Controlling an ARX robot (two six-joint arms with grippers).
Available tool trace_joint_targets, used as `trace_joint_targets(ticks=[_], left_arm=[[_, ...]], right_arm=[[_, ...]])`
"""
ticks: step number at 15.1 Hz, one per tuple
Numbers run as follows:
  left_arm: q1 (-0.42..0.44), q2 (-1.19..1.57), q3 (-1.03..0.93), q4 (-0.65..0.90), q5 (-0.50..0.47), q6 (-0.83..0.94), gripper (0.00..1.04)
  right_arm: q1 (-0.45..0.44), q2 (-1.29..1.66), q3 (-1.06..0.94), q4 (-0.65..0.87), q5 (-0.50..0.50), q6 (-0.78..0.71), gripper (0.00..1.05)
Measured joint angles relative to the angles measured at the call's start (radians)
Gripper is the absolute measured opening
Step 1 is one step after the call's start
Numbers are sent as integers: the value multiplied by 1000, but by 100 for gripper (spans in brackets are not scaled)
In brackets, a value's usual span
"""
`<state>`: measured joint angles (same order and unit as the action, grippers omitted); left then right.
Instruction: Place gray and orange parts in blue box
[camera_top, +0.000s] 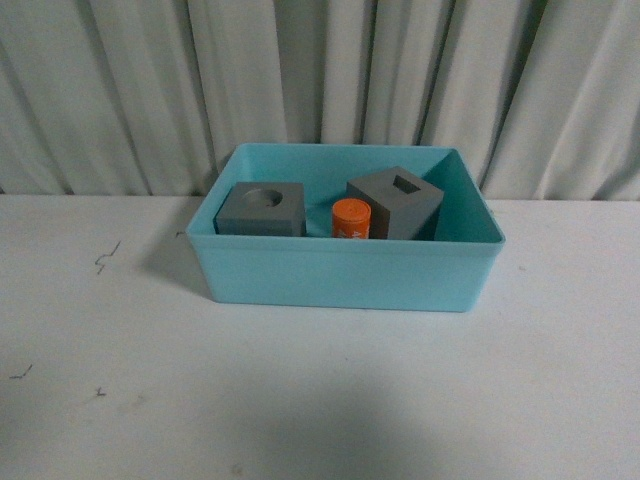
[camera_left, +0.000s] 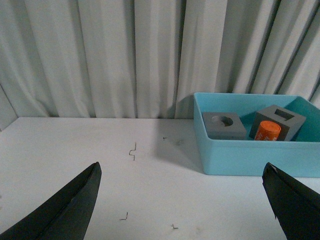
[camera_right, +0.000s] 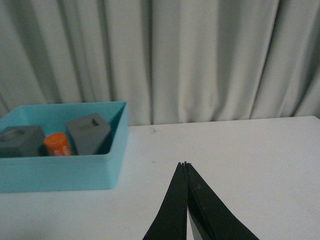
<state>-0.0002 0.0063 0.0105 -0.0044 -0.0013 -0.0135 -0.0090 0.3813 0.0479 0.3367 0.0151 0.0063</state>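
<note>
Blue box (camera_top: 340, 275) on white table (camera_top: 320, 400), long axis across the front view, open face up; near long wall facing the robot, curtain (camera_top: 320, 80) behind.

Gray cube with square recess (camera_top: 396, 203) inside box, right of centre; tilted, recess facing up and partly forward, one corner toward the near wall; seemingly leaning on the far right corner region.

Gray cube with round recess (camera_top: 261, 209) inside box at left; sitting flat, recess straight up, faces roughly square to the box walls.

Orange cylinder (camera_top: 351, 218) inside box between the two cubes, just beside the tilted one; upright, axis vertical, white print on its side toward the camera.

All three parts in the box; judged complete, nothing left on the table to fetch. Step in hand, as judged: holding clear; best done by keeping both arms back from the box rim, no sweep over the walls, no nudge to the leaning cube.

Left gripper (camera_left: 182, 200) wide open, empty, well apart from the box; right gripper (camera_right: 186, 200) closed with fingers touching, holding nothing, also well clear.
</note>
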Motion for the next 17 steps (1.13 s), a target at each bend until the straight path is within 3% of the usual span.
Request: trace_joint_targets(ticks=[10, 12, 17], left_arm=[[0, 0, 0, 0, 1, 0, 98], [0, 0, 0, 0, -1, 0, 98], [0, 0, 0, 1, 1, 0, 98]], right_arm=[[9, -206, -37, -161, -15, -1, 2], [9, -340, -36, -345, -16, -1, 2], [9, -378, -36, -340, -15, -2, 2]])
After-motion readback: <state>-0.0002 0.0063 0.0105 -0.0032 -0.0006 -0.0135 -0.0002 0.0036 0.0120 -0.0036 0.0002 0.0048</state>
